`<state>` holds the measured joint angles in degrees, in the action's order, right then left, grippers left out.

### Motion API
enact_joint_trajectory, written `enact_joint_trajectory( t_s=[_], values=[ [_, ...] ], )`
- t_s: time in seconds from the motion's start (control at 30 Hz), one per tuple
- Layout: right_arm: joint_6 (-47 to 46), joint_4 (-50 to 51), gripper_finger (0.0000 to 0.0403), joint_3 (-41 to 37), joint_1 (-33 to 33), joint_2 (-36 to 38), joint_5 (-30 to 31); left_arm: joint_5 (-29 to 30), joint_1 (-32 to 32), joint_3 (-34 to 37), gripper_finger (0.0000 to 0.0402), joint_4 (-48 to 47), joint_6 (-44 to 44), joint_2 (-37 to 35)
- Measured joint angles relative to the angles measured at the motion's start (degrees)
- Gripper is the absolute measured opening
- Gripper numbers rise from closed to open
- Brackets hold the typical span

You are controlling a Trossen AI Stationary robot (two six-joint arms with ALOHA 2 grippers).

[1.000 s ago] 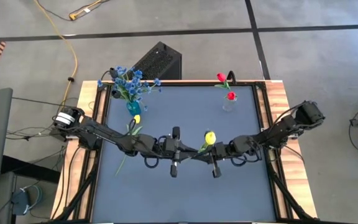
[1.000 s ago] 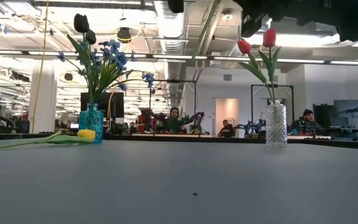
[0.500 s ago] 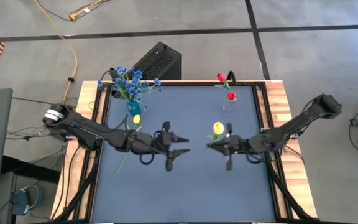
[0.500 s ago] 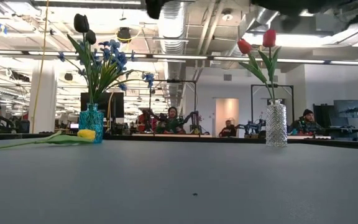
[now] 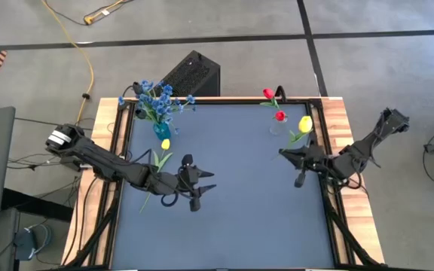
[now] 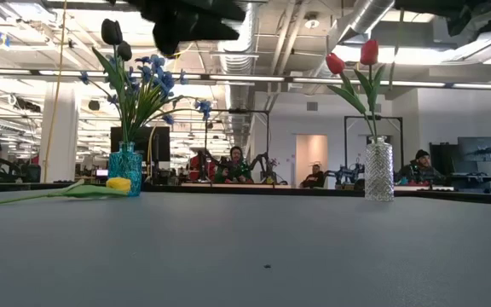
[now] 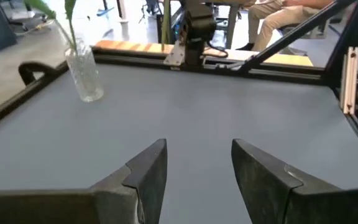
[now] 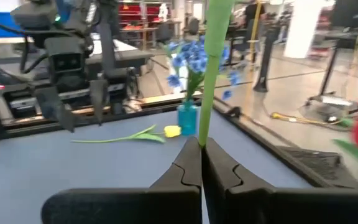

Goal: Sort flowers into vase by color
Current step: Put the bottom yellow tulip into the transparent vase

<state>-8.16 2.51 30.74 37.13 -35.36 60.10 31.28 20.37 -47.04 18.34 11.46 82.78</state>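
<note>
My right gripper (image 5: 285,153) is shut on the green stem of a yellow tulip (image 5: 305,124), near the table's right edge. The tulip's blossom is just right of the clear vase (image 5: 277,126), which holds two red tulips (image 6: 361,55). My left gripper (image 5: 206,181) is open and empty over the table's middle left; its fingers show in the left wrist view (image 7: 197,168). A blue vase (image 5: 161,129) at the far left holds blue blossoms (image 5: 157,102). A second yellow tulip (image 5: 165,143) lies flat on the table beside it. My right gripper pinches the yellow tulip's green stem (image 8: 201,134) between its two shut fingers. The fingers come level from the table's right side and lie across the stem. The stem rises above the fingers with the blossom at the top, and the tulip is lifted clear of the table.
A black box (image 5: 191,74) stands on the floor beyond the far edge. The table has a raised black frame (image 5: 339,128) along its sides. Several people sit in the room beyond the table (image 6: 239,162).
My right gripper has carried the yellow tulip from the table's middle toward the right and far edges, to beside the clear vase. My left gripper has drawn back toward the table's left edge.
</note>
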Motion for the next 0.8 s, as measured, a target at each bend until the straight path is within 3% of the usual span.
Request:
enact_joint_trajectory(
  t_s=[0.23, 0.4, 0.8],
  values=[
    [0.92, 5.01, 0.0021, 0.00, -1.28, 4.19, 7.80, 0.03, -0.02, 4.47, 0.0169, 5.38, 1.66, 0.00],
    [0.64, 7.31, 0.0021, 0.00, -5.14, 6.00, 9.03, 0.03, -0.02, 4.59, 0.0169, 5.63, 1.67, 0.00],
    [1.56, 9.47, 0.0021, 0.00, -27.74, 6.13, 6.88, 0.01, -0.03, 4.59, 0.0169, 5.69, 2.33, 0.00]
  ],
)
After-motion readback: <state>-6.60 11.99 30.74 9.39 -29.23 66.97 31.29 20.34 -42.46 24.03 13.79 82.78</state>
